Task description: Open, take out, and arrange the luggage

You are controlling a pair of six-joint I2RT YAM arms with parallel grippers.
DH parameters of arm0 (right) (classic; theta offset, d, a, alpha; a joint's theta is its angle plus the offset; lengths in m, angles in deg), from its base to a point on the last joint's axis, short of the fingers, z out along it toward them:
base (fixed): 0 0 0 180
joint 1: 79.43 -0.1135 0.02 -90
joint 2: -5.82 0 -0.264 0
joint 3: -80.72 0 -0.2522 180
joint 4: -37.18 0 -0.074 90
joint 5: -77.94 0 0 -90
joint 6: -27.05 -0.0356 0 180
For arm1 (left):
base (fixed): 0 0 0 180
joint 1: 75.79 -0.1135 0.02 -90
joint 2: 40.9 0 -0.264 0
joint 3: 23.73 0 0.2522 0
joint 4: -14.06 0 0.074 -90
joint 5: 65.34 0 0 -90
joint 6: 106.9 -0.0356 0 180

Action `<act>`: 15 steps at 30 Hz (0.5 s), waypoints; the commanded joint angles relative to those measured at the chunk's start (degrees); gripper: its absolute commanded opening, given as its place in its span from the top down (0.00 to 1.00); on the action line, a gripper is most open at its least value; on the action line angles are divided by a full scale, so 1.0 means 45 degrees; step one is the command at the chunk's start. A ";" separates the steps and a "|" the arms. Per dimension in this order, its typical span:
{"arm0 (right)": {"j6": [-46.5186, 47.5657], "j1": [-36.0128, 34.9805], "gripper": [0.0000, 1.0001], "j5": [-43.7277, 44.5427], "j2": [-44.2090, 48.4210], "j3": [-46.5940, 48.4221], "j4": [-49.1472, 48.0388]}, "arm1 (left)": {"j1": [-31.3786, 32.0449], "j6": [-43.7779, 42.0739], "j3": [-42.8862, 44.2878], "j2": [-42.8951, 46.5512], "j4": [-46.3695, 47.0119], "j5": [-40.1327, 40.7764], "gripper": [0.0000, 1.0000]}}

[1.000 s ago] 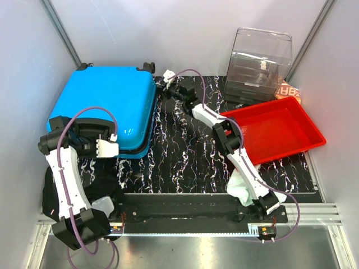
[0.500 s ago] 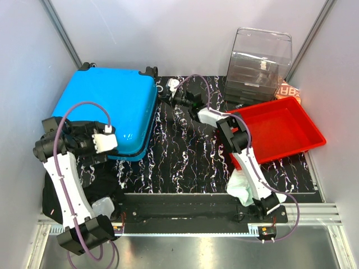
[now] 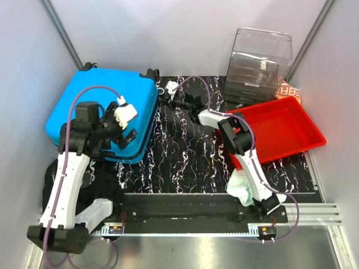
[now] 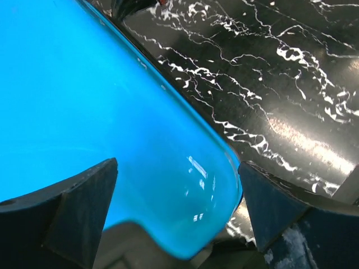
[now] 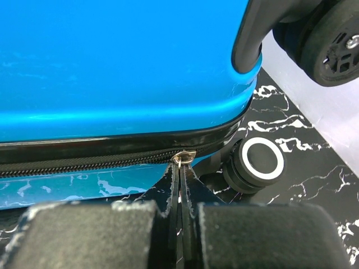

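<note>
bright blue hard-shell suitcase point(image 3: 101, 92): flat on black marbled table point(image 3: 179, 162), upper left of frame. your left claw point(image 4: 176, 165): released over its corner. your right claw point(image 5: 180, 207): clenched on its silver zipper pull point(image 5: 182, 159).

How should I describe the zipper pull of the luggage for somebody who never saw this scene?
Start at the large blue luggage on the left of the table. Follow the black zipper line on its side to the corner with the black-and-white wheel. The zipper pull is the small silver piece there, bright against the black zipper, pinched by the right gripper.
</note>
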 commanded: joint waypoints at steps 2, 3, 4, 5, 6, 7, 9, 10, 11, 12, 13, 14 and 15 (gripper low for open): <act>-0.0184 -0.0592 1.00 -0.0017 0.2064 -0.0289 -0.1316 | 0.2089 0.3455 0.1036 -0.1300 0.3066 0.4590 0.05; -0.0086 -0.0592 1.00 0.0275 0.2104 -0.0212 -0.0909 | 0.2385 0.3553 0.1580 -0.1883 0.3317 0.5502 0.07; -0.0027 -0.0592 1.00 0.0452 0.2162 -0.0134 -0.0692 | 0.2910 0.3631 0.1856 -0.2179 0.3397 0.6052 0.08; 0.0012 -0.0592 1.00 0.0627 0.2201 -0.0075 -0.0284 | 0.3070 0.3864 0.2149 -0.2433 0.3437 0.6541 0.09; 0.0051 -0.0573 1.00 0.0784 0.2202 -0.0016 -0.0106 | 0.3149 0.4041 0.2693 -0.2880 0.3283 0.7049 0.12; 0.0129 -0.0592 1.00 0.0785 0.2279 -0.0016 0.0050 | 0.3130 0.4236 0.2911 -0.3001 0.3088 0.7131 0.12; 0.0091 -0.0592 1.00 0.0785 0.2397 -0.0345 0.0072 | 0.3130 0.4257 0.3012 -0.2945 0.2581 0.7558 0.12; 0.0033 -0.0592 1.00 0.0824 0.2513 -0.0464 0.0033 | 0.3130 0.4257 0.2895 -0.2808 0.2501 0.7658 0.12; 0.0051 -0.0592 1.00 0.0844 0.2553 -0.0562 -0.0045 | 0.3149 0.4277 0.2643 -0.2497 0.2326 0.7737 0.12; 0.0032 -0.0611 1.00 0.0941 0.2573 -0.0679 -0.0026 | 0.3150 0.4354 0.2544 -0.2340 0.2247 0.7737 0.12; -0.0045 -0.0592 1.00 0.1000 0.2573 -0.0699 -0.0026 | 0.3130 0.4413 0.2465 -0.2241 0.2072 0.7718 0.14; -0.0046 -0.0592 1.00 0.1058 0.2554 -0.0699 0.0071 | 0.3149 0.4471 0.2445 -0.2028 0.1819 0.7737 0.15; -0.0065 -0.0592 1.00 0.1117 0.2553 -0.0719 0.0072 | 0.3150 0.4530 0.2484 -0.1890 0.1178 0.7873 0.17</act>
